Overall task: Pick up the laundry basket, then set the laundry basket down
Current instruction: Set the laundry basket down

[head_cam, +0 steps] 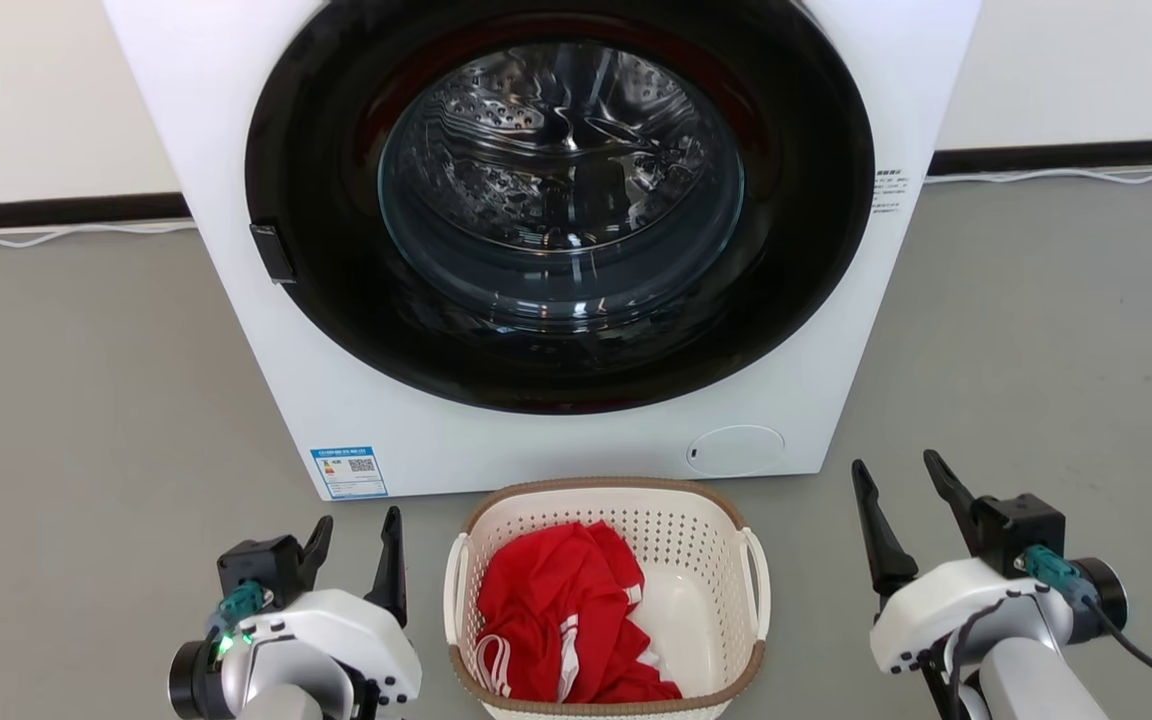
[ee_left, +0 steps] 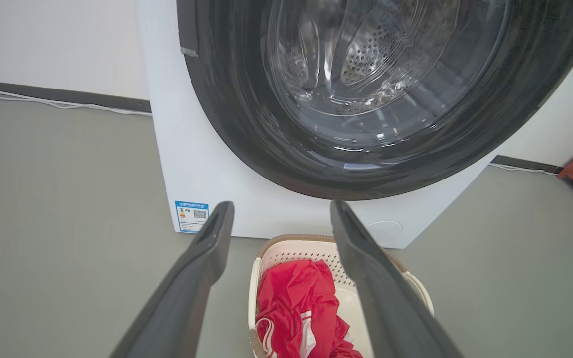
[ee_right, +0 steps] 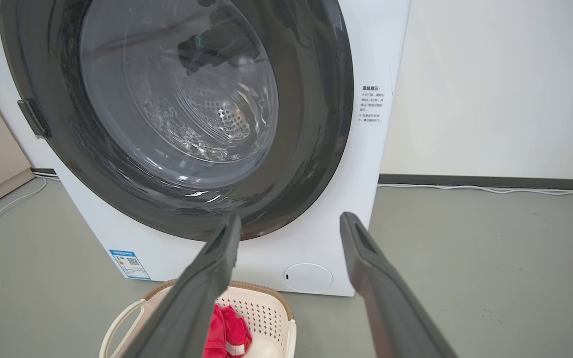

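**Head view.** The laundry basket stands upright on the grey floor, just in front of the white washing machine and below its round dark door. A steel drum shows through the door glass. Whether the basket's brown rim touches the machine's base cannot be told.

A crumpled red garment with white trim lies inside the basket, heaped toward the robot's left, so part of the pale bottom is bare at the right. A white loop handle shows on each side of the basket.

The left end effector hovers near the basket's left side, clear of the handle, its two dark fingers spread and holding nothing. The right end effector hangs farther out on the basket's right, also spread apart and empty. Both point toward the machine.

A blue label sits at the machine's lower left corner and a round cover at its lower right. A white cable runs along the foot of the wall.

**Left wrist view.** The parted fingers frame the basket's far end, and the garment lies between them.

**Right wrist view.** The basket lies low and to the left, partly behind one finger.
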